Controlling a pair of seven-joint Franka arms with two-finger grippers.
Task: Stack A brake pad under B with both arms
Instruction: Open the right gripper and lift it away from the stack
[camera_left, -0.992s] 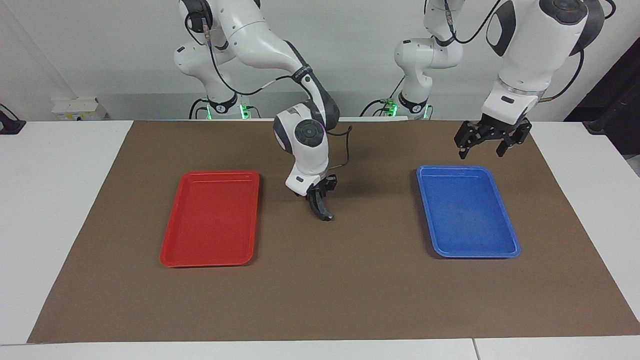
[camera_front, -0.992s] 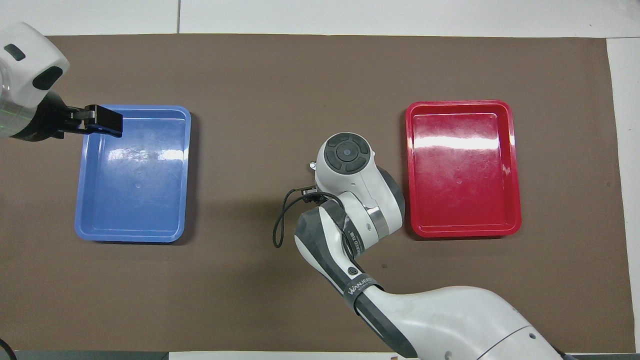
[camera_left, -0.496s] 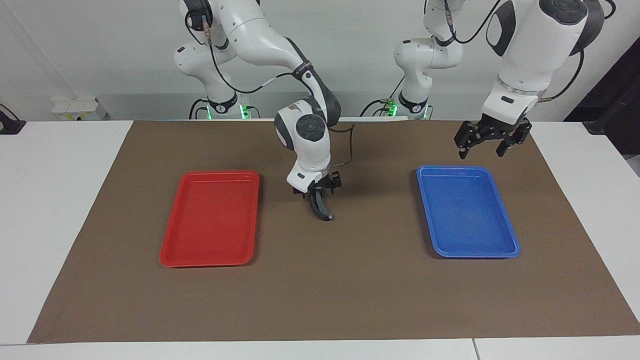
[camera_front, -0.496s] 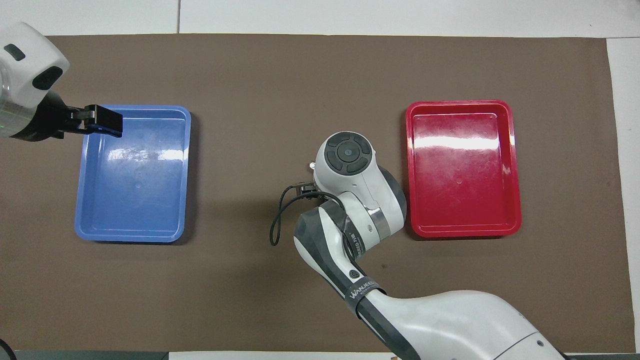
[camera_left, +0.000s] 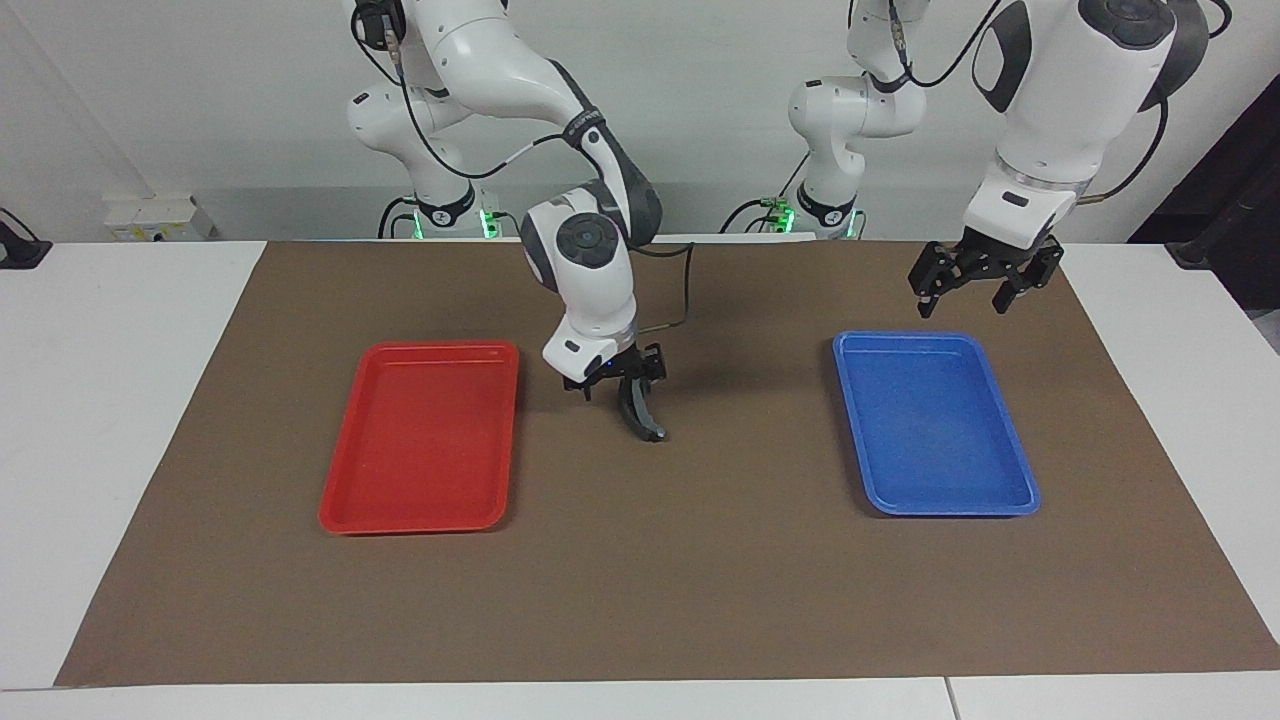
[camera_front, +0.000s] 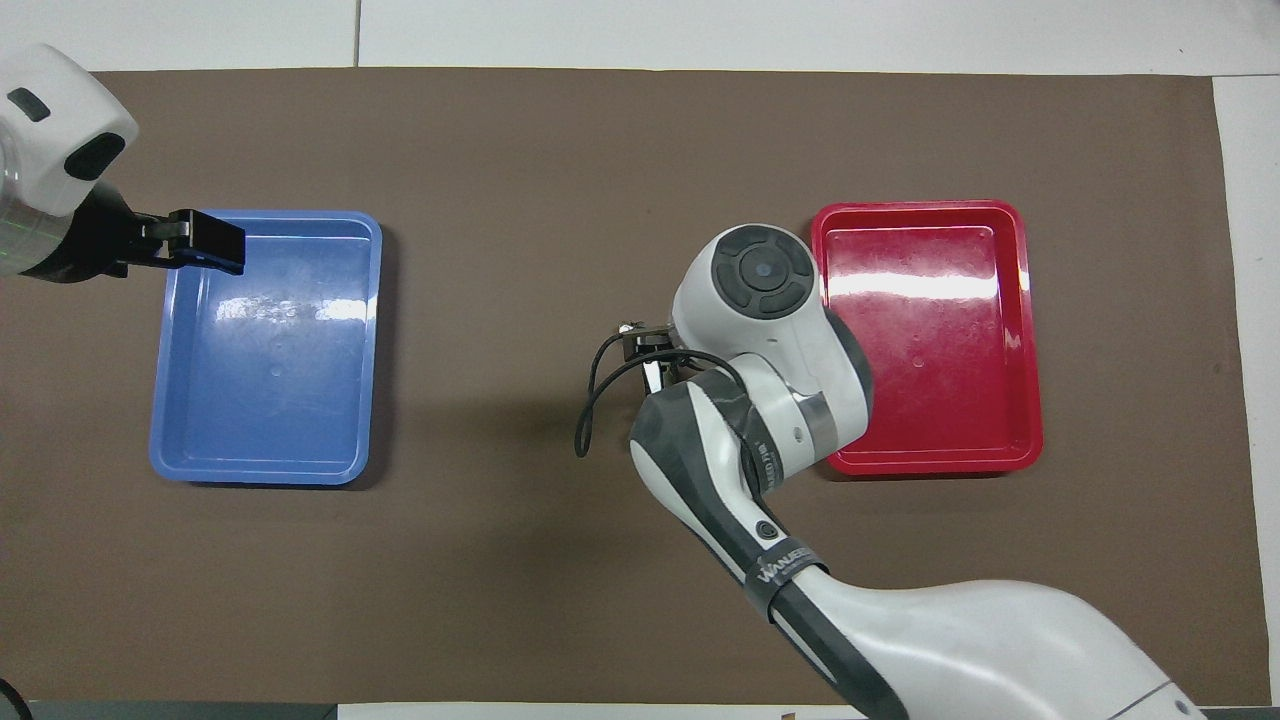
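Your right gripper (camera_left: 612, 380) sits just above the black curved pad (camera_left: 640, 410), fingers spread, touching or not unclear (long axis runs away from the robots). Left gripper (camera_left: 985, 280) waits open over the blue tray's (camera_left: 1010, 440) half away from the robots; short pad not visible.

Both trays, the red tray (camera_front: 1010, 330) and blue tray (camera_front: 365, 340), look like shiny smooth plastic. The brown mat (camera_front: 600, 150) is totally matt, kinda papery.
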